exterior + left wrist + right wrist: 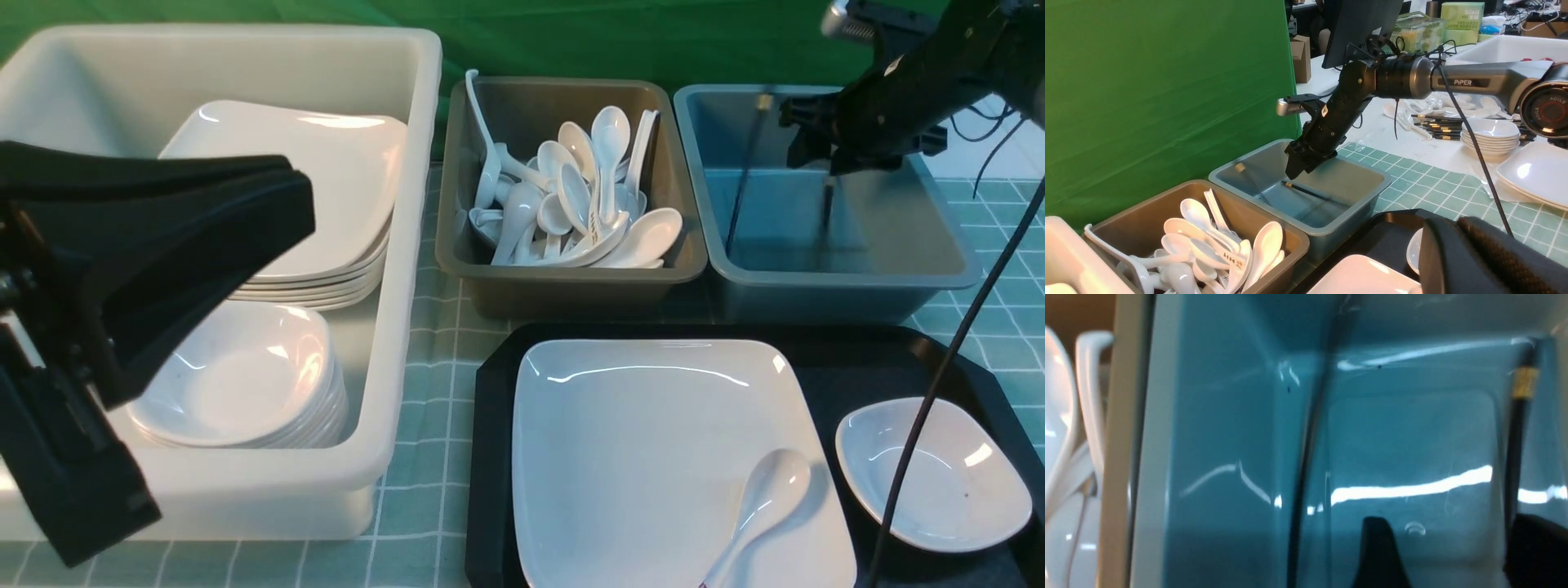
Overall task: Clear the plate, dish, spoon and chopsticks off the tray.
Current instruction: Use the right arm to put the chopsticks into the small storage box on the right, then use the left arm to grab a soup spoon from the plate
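The black tray (849, 367) lies at the front right. On it sits the large white plate (637, 441) with the white spoon (767, 490) lying on its near right corner. The small dish (931, 474) sits on the tray right of the plate. The two black chopsticks (741, 180) lie inside the blue-grey bin (816, 282). They also show in the right wrist view (1515, 449). My right gripper (796, 135) hangs over that bin, open and empty (1453, 547). My left gripper (298, 204) is shut and empty, raised over the white tub.
A white tub (400, 245) at the left holds stacked plates and dishes. A brown-grey bin (563, 282) behind the tray holds several spoons and a ladle. The right arm's cable (931, 392) hangs across the dish. Checked tablecloth lies beyond the tray.
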Controlling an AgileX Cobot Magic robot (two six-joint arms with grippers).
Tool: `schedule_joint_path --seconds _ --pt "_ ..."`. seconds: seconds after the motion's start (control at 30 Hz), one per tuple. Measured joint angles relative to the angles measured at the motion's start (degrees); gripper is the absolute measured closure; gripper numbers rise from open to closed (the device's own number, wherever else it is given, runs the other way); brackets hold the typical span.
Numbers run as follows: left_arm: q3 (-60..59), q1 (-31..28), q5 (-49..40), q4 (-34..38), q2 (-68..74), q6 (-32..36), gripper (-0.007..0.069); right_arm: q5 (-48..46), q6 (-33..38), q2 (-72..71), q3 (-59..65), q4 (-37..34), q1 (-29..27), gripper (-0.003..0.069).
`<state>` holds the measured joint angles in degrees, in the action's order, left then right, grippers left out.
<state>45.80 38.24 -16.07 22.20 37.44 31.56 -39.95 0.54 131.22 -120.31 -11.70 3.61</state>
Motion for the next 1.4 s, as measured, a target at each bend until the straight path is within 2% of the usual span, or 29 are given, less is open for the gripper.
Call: schedule_joint_path --seconds 0.17,0.2,0.27,0.37,0.5,0.6,0.77,0.87,0.9,0.97,1.0,1.03,1.1,1.2,1.27,1.4 --pt "0.00 0.00 -2.56 0.00 2.15 -0.40 0.0607 -4.10 0.17 -2.74 0.00 0.19 0.05 0.0220" --pt "0.50 0.00 -6.08 0.00 4.47 -1.35 0.0607 -8.57 2.21 -5.54 -0.02 0.24 0.05 0.0287" --pt "1.29 0.00 -9.47 0.00 6.36 -1.74 0.0607 -11.42 4.05 -7.14 -0.13 0.24 0.05 0.0331" --pt "5.36 0.00 -17.41 -0.07 13.57 -1.91 0.0607 -22.49 10.30 -12.89 -0.39 0.78 0.05 0.0501" --pt "12.53 0.04 -24.88 -0.25 23.50 -1.91 0.0607 -24.88 12.07 -19.95 1.07 3.38 0.05 0.0596" --pt "16.92 1.02 -27.43 -0.21 31.06 -1.06 0.0607 -24.88 12.32 -27.04 5.64 4.42 0.05 0.0604" --pt "23.57 8.72 -27.74 -3.17 46.05 -0.36 0.0609 -24.76 12.32 -48.14 24.79 4.63 0.05 0.0602" --pt "28.17 14.13 -28.05 -7.80 55.22 -5.37 0.0610 -23.32 11.50 -60.46 39.08 4.68 0.05 0.0596" --pt "28.90 14.54 -28.04 -8.28 56.34 -6.20 0.0610 -23.01 11.25 -61.91 39.97 4.68 0.05 0.0596" --pt "34.30 15.52 -29.13 -10.49 63.30 -9.57 0.0599 -20.79 10.51 -71.32 51.86 4.75 0.05 0.0593" --pt "34.70 15.52 -29.41 -10.58 64.29 -9.77 0.0595 -20.64 10.51 -71.94 52.57 4.75 0.05 0.0593" --pt "38.30 15.46 -30.65 -11.81 68.89 -10.85 0.0564 -19.65 10.45 -77.74 58.40 4.81 0.05 0.0591" --pt "40.83 15.46 -31.52 -12.70 71.66 -11.81 0.0531 -19.36 10.45 -80.75 62.22 4.81 0.05 0.0587" --pt "44.33 15.46 -33.15 -14.11 76.44 -14.52 0.0426 -18.82 11.07 -88.06 68.90 4.81 0.05 0.0585" --pt "45.15 15.46 -33.58 -14.25 78.50 -15.30 0.0342 -17.62 11.81 -91.08 71.34 4.81 0.05 0.0582" --pt "45.28 15.46 -34.00 -14.37 80.53 -15.46 0.0237 -16.00 12.32 -94.05 72.54 4.81 0.05 0.0575"
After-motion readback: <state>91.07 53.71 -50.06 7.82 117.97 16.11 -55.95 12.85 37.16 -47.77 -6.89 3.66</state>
